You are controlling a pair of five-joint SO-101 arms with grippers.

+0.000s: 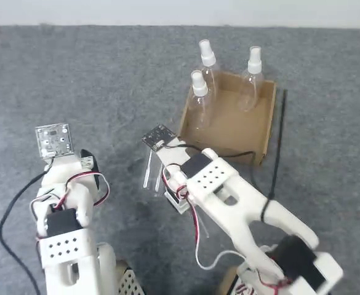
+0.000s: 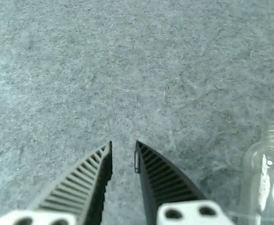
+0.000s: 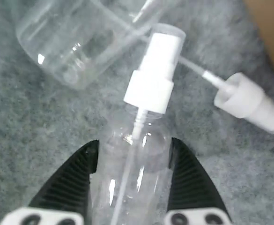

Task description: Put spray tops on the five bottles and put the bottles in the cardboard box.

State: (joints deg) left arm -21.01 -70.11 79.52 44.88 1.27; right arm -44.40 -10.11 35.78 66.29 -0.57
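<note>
**Three bottles boxed, a fourth in the right gripper**

High view: three topped bottles [image 1: 199, 98] are standing upright inside the cardboard box [image 1: 269, 123]. The right arm [image 1: 229, 190] is sitting low over the grey mat [image 1: 93, 80], just beside the box's near corner.

Left wrist view: the left gripper [image 2: 123, 144] is hanging over bare mat with its jaws slightly spread and nothing between them. A clear bottle [image 2: 263, 183] is lying near it, to one side.

Right wrist view: the right gripper [image 3: 134, 145] is pinching the body of a capped bottle [image 3: 132, 187] whose spray top [image 3: 153, 75] is sitting on the neck. An open bottle [image 3: 66, 42] and a loose spray top [image 3: 249, 103] are lying just beyond it.

Assessment: these bottles are looking empty, light and thin-walled. The slick plastic is likely giving under a hard squeeze. The mid-body is offering the surest hold, leaving the top free.
</note>
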